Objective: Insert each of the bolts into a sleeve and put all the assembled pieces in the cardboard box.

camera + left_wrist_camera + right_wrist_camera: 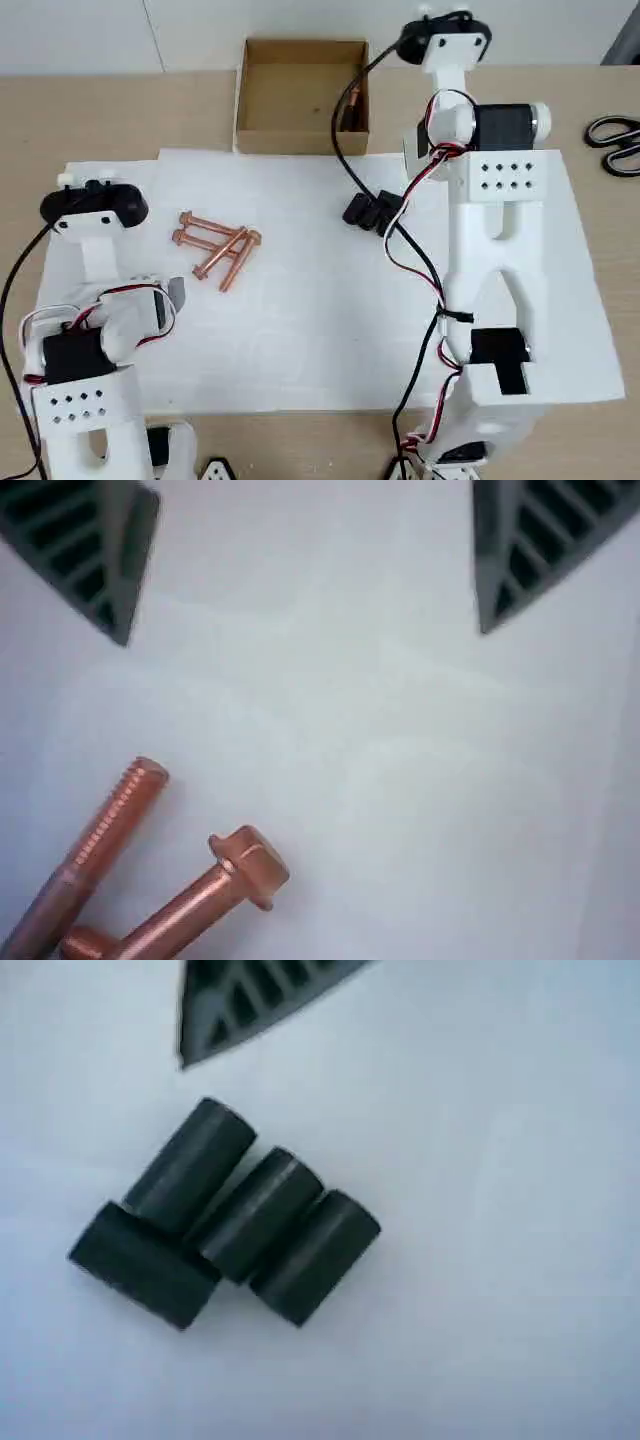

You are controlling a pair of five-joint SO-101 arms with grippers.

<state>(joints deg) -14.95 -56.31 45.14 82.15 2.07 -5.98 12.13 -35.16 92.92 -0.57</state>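
Four copper flanged bolts (215, 249) are lying crossed in a loose heap, four black cylindrical sleeves (232, 1228) are lying clustered well apart from them, and the open cardboard box (290, 142) is holding another bolt (354, 100) at its wall.

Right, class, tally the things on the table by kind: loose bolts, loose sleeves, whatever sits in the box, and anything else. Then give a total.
Loose bolts: 4
Loose sleeves: 4
Piece in the box: 1, seemingly a bolt in a sleeve
Box: 1
Scissors: 1
Total: 11
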